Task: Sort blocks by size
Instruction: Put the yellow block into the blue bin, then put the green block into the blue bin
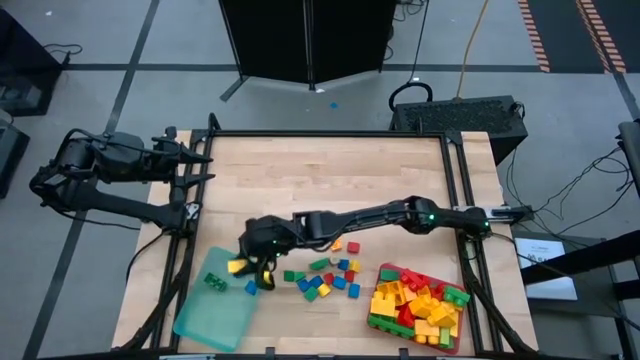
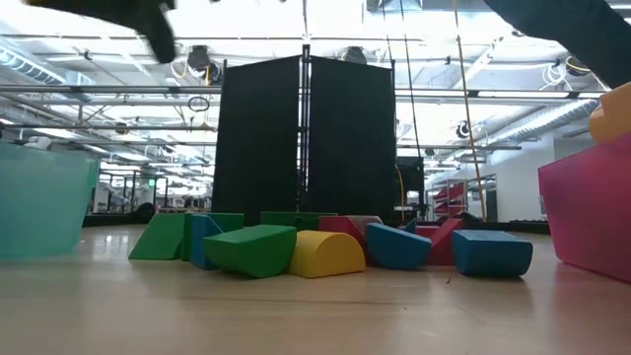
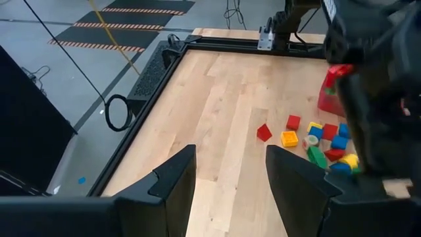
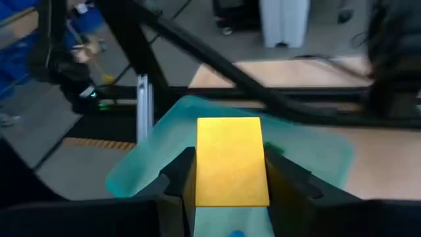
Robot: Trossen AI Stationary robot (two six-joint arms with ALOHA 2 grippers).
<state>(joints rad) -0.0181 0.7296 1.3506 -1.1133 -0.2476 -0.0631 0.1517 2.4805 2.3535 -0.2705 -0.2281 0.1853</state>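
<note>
R gripper (image 1: 252, 268) is stretched across the table to the near-left part, fingers closed partway on a yellow block (image 4: 230, 161). In the R wrist view the block sits squarely btwn the two dark fingers (image 4: 176, 172), both pads on its sides, its flat top face showing. Block is lifted, hanging over the edge of the teal tray (image 1: 215, 310), which lies just below and beyond the gripper. One green block (image 1: 215, 281) already lies in that tray, just past the held one; the R wrist view shows only a sliver of green behind the yellow.

L gripper (image 3: 230, 174) waits at the far-left table edge, well apart from the R gripper, fingers apart w/ nothing btwn them, only bare wood under them.

Loose blocks (image 1: 330, 275) (red, blue, green, yellow) lie scattered just beside the R gripper, toward the red tray (image 1: 385, 272), which is piled w/ bigger yellow and red ones.

Hard to make out: in the high view the R gripper is a dark mass, finger gap not readable there. Low view shows blocks up close but no gripper tips, only dark arm bits along the upper edge. Both trays are cut off at its sides. In the L wrist view the R arm blocks part of the pile and the red tray.
</note>
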